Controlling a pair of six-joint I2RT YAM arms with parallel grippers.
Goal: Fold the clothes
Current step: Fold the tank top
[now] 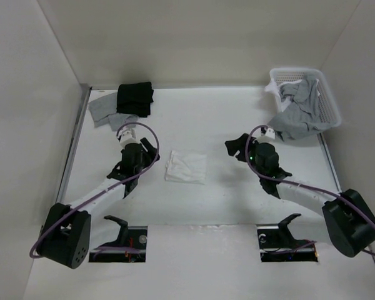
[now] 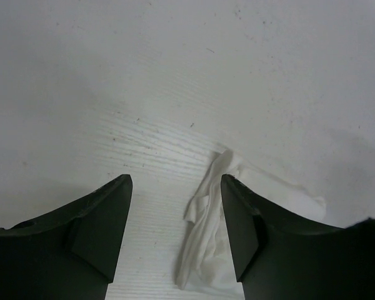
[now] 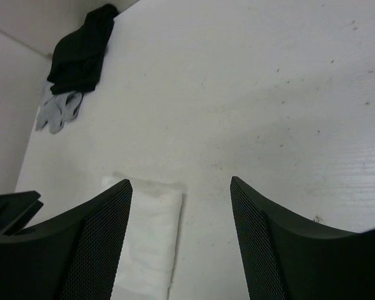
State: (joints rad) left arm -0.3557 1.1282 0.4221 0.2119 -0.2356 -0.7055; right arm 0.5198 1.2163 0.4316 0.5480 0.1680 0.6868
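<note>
I'm looking down on the white desk (image 1: 225, 206), which fills most of the overhead view, with pale walls on three sides. My two arms reach in from the 6 o'clock edge: the left arm (image 1: 94, 197) angles up toward the middle, and the right arm (image 1: 300, 190) mirrors it from the other side.

At about 1 o'clock, in the far right corner, sits a white plastic basket (image 1: 297, 71). A heap of grey clothes (image 1: 294, 119) spills over its near rim onto the desk. At about 11 o'clock, against the far wall, a folded black garment (image 1: 135, 99) lies on top of a grey cloth (image 1: 103, 111). The right wrist camera picks up the same pair, the black garment (image 3: 81, 53) over the grey cloth (image 3: 56, 112).

The white top (image 1: 186, 167) lies near the centre of the desk, folded into a small, roughly square bundle with some creases. It is flat on the surface between the two claws and touches neither of them.

The left claw (image 1: 154, 154) is at the top's 9 o'clock, just beside it, fingers spread wide and gripping nothing. Its own camera shows the top (image 2: 206, 250) on the desk below the gap in the claw (image 2: 175, 181). The right claw (image 1: 236, 149) is at the top's 3 o'clock, a little further off, also spread wide with nothing in it. From that wrist, the top (image 3: 151, 237) lies just past the left finger of the claw (image 3: 180, 182).
</note>
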